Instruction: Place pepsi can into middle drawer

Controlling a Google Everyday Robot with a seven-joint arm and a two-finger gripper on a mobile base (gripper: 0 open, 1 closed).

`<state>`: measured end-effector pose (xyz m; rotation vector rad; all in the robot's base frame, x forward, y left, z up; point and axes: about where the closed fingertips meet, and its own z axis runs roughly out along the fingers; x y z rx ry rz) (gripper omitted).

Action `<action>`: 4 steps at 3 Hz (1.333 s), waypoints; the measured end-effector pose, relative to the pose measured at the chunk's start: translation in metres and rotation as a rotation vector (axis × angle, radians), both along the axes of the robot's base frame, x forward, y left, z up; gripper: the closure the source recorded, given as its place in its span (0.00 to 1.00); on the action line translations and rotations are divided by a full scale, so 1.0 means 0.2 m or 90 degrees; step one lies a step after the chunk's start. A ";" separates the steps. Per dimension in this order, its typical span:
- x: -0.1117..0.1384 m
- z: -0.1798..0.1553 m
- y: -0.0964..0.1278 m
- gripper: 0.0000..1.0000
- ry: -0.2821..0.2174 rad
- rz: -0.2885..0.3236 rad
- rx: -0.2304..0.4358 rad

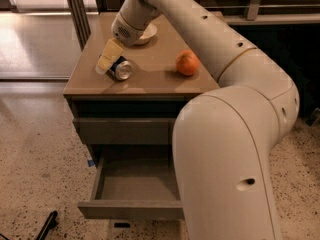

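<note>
The pepsi can (pixel 121 69) lies on its side near the front left of the cabinet top (pixel 150 81), its silver end facing me. My gripper (pixel 108 57) is down at the can's left side, touching or nearly touching it. The middle drawer (pixel 131 210) is pulled open below, and its flat grey floor (pixel 137 183) holds nothing. My arm's large elbow hides the drawer's right part.
An orange (pixel 187 63) sits on the cabinet top to the right of the can. A white bowl (pixel 146 33) stands at the back, partly behind my wrist. A closed drawer front (pixel 125 131) is above the open drawer. Speckled floor surrounds the cabinet.
</note>
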<state>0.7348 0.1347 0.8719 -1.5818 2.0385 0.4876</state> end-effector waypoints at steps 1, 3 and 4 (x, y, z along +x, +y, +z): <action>0.02 -0.09 0.00 0.00 0.025 -0.026 -0.008; 0.06 -0.28 -0.05 0.00 0.054 -0.072 -0.041; 0.06 -0.28 -0.05 0.19 0.054 -0.072 -0.042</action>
